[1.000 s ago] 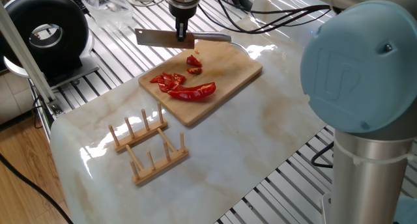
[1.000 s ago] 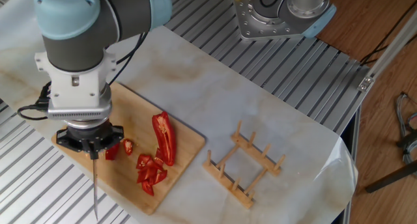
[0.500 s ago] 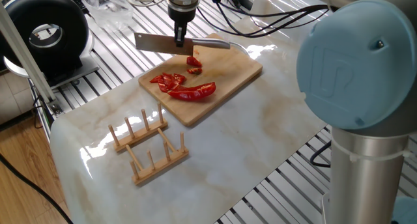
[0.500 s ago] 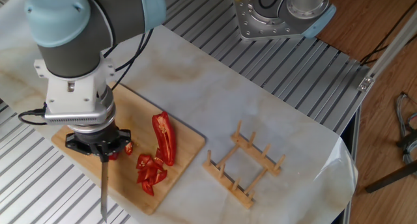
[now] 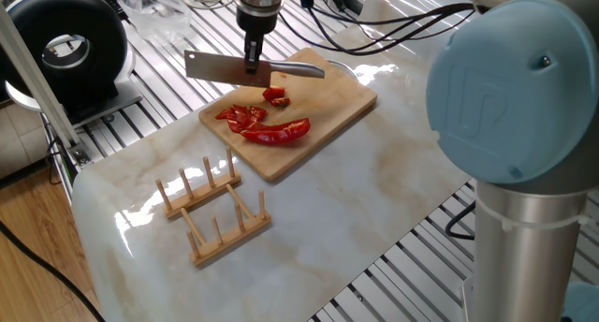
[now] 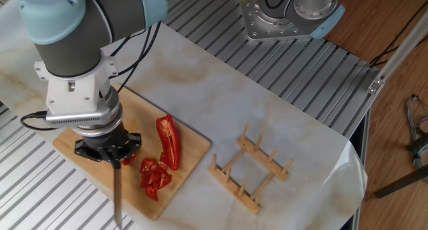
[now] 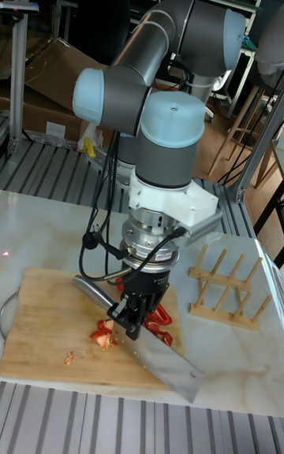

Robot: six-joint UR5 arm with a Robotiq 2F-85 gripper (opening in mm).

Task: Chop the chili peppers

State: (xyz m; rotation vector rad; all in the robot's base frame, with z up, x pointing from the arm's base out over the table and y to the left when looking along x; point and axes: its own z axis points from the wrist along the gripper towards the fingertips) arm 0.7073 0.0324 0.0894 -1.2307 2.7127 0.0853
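The chili peppers lie on a wooden cutting board [image 5: 342, 99]: one long red half [image 5: 278, 132] [image 6: 168, 142], a pile of cut bits [image 5: 241, 116] [image 6: 152, 176], and a few bits [image 5: 276, 97] [image 7: 102, 334] under the knife. My gripper [image 5: 253, 58] [image 6: 111, 154] [image 7: 139, 310] is shut on the blade of a cleaver-like knife [image 5: 225, 69] [image 7: 164, 361]. The blade is held level just above the board, over the small bits and beside the pile. In the other fixed view the blade [image 6: 118, 198] shows edge-on.
A wooden peg rack [image 5: 211, 210] [image 6: 250, 170] [image 7: 226, 284] stands on the marble sheet beside the board. A black round device [image 5: 69, 44] sits at the far left corner. Cables trail behind the board. The arm's base [image 5: 515, 116] fills the right foreground.
The gripper and knife have slid along the board toward the pile of cut bits. The peppers have not moved.
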